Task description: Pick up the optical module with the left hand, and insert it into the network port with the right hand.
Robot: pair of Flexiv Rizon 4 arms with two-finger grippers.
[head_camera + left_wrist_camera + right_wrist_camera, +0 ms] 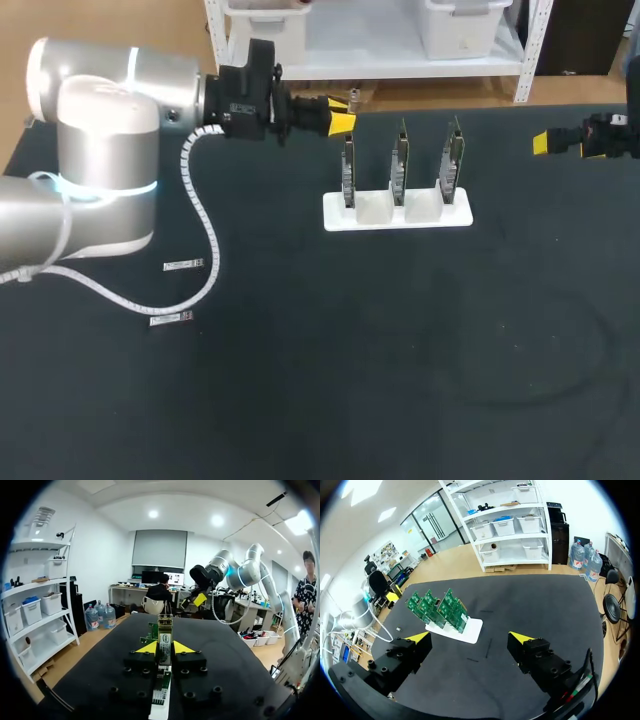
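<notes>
The left fingers (146,648) were clamped on the module (165,637). Its long axis ran upright across them and stuck up over the tips, above the boards (399,160) in their white stand (455,215) on the worktop (400,350). The right fingers (520,638) were spread wide and empty, well apart from the module, with the stand between. No port could be made out, and the head view barely showed the module.
</notes>
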